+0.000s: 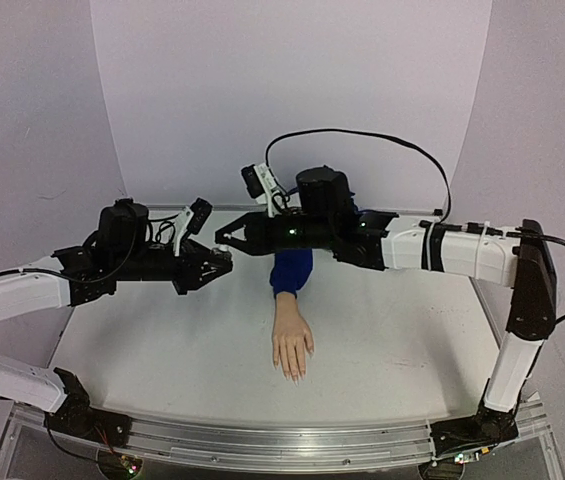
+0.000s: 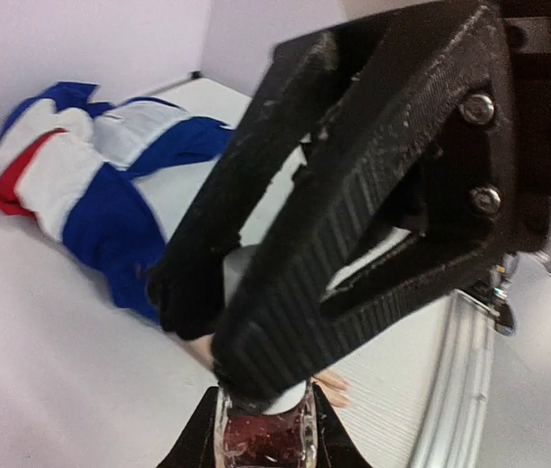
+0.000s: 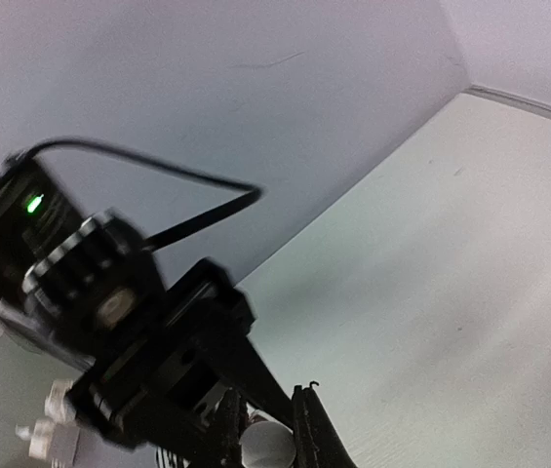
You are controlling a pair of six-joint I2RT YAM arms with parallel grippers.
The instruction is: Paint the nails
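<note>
1. Pale lilac walls [image 1: 292, 100] curve behind a white table [image 1: 142, 340]. The mannequin hand [image 1: 292, 343] lies flat near the table's middle, fingers pointing toward the arm bases. A metal rail [image 1: 262, 440] runs along the table edge beyond its fingertips.
2. Both black-and-white arms reach in above the table and meet past the hand's wrist end, off to its left. A black cable [image 1: 362, 135] loops over the right arm.
3. A blue sleeve [image 1: 290, 272] covers the hand's wrist. In the left wrist view it shows as bunched blue, white and red cloth, and the hand itself is almost wholly hidden behind the right arm's fingers.
4. The right gripper [image 1: 220, 238] hangs left of the sleeve, raised off the table. Its fingers are pressed onto a white cap [image 3: 261, 445], which the bottom of the right wrist view cuts off.
5. The left gripper [image 1: 227, 260] sits tip to tip with it, slightly farther left of the hand. It pinches a small glass polish bottle [image 2: 265, 441] with dark red contents, which the frame's bottom edge cuts off.
6. The nails [image 1: 293, 374] sit at the hand's fingertips, well apart from both grippers. They are too small to judge their colour.
7. A green light [image 3: 33, 204] glows on the blurred left wrist.
</note>
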